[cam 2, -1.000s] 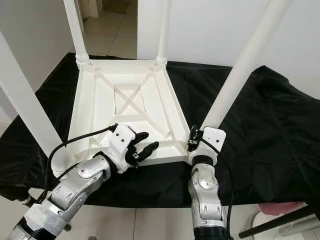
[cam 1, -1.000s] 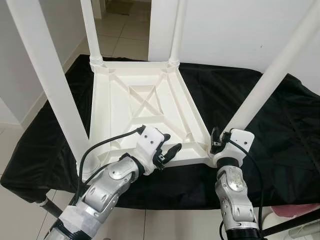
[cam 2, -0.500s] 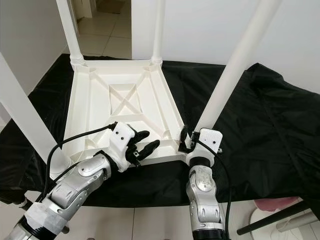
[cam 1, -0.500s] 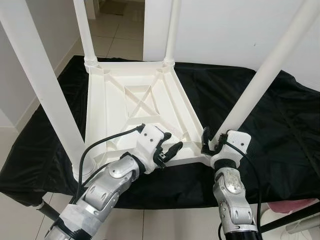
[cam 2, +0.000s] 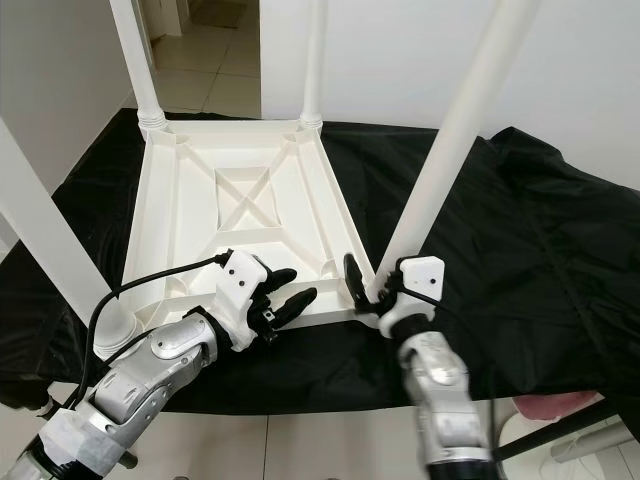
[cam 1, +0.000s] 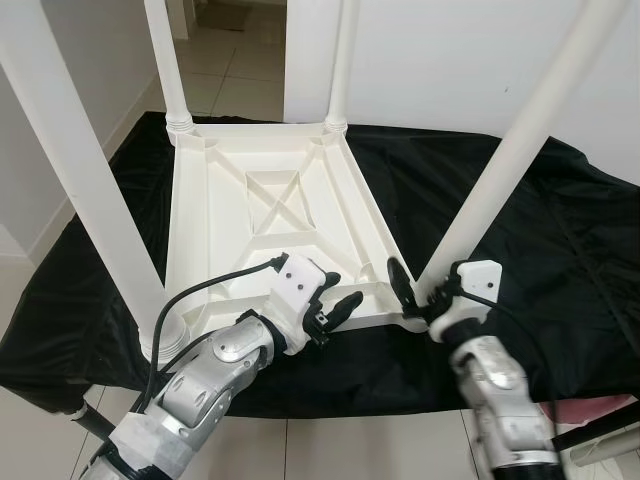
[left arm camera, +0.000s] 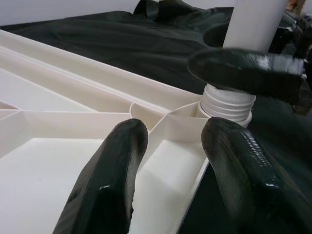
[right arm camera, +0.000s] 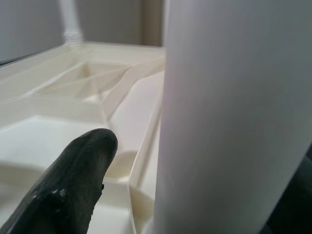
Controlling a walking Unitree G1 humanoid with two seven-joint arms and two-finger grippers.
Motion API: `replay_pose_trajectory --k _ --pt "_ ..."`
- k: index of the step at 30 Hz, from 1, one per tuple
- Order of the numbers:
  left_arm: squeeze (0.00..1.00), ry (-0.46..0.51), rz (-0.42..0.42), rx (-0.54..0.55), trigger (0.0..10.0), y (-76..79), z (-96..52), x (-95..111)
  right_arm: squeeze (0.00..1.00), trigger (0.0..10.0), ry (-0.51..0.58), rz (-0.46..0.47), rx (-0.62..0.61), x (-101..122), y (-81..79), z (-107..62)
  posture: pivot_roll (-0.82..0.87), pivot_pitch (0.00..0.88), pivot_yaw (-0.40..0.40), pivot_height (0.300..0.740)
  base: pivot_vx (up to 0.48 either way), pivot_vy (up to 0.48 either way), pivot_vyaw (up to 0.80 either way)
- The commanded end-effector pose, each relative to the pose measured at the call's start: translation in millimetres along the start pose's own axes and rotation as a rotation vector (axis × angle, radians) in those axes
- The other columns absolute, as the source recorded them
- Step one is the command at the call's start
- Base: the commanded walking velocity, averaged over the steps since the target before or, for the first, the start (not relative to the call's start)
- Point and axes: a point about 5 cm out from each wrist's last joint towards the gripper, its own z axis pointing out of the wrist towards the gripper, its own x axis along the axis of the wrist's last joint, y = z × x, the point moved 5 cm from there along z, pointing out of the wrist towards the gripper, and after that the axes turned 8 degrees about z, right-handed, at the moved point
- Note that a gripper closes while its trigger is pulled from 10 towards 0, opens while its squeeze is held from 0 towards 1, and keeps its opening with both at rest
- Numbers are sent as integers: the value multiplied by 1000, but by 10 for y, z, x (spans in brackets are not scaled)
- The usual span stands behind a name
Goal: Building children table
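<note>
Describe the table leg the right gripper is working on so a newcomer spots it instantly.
An upturned white table top lies on a black cloth. Four white legs rise from its corners. The leg is at the near right corner, the right gripper around its base.

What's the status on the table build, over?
Right gripper around near-right leg at its base. Left gripper open at tabletop near edge. All four legs standing. Nothing in the way.

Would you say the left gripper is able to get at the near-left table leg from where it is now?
Probably yes. The left gripper hangs open over the tabletop's near edge, and nothing stands between it and the near-left leg beside that arm.
</note>
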Motion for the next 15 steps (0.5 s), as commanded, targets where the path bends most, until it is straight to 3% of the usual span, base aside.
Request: replay_pose_trajectory --k 1,10,11,12,13,14,15 --pt "0 24 3 -237 10000 256 -24 29 0 10000 -25 8 87 -32 -22 -3 -19 0 -66 740 0 0 0" --pt "0 13 33 -255 10000 283 -11 28 0 10000 -87 -41 208 -41 87 115 -9 0 -62 740 0 0 0" --pt "0 13 30 -254 10000 283 -9 30 0 7922 -98 -53 225 -53 88 140 -8 0 -61 740 0 0 0" --pt "0 15 26 -254 10000 284 -6 36 0 6549 -107 -72 231 -64 103 168 -5 0 -62 740 0 0 0" --pt "0 15 26 -254 10000 284 -6 36 0 6549 -107 -72 231 -64 103 168 -5 0 -62 740 0 0 0" --pt "0 15 25 -255 10000 286 -4 40 0 4784 -111 -83 236 -71 125 192 -5 0 -62 740 0 0 0" --pt "0 15 25 -255 10000 286 -4 40 0 4784 -111 -83 236 -71 125 192 -5 0 -62 740 0 0 0"
